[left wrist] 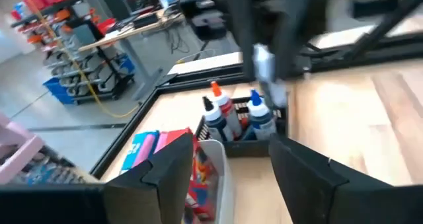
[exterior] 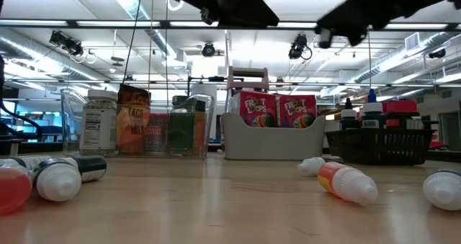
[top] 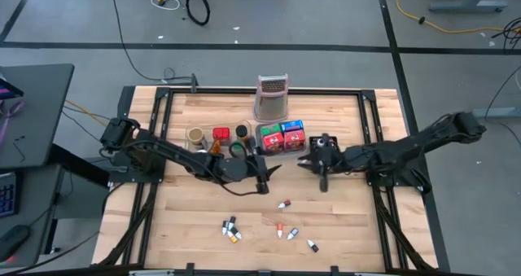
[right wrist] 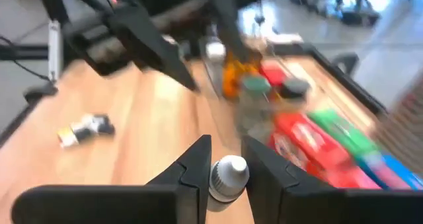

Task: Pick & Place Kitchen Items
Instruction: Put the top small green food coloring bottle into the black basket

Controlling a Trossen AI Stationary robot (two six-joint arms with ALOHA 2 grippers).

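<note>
Low view: clear tray (exterior: 72, 122) at left holds a jar (exterior: 99, 122) and packets. Grey tray (exterior: 272, 139) at centre holds two Froot Loops boxes (exterior: 277, 111). Black basket (exterior: 378, 145) at right holds bottles. Small capped bottles (exterior: 347, 182) lie in the foreground. Dark arm parts fill the top edge.

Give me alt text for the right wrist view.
The right pincer is shut on a small white-capped bottle above the wooden table. Beyond it, blurred, are the left arm, jars and colourful boxes; a cluster of small bottles lies apart.
</note>
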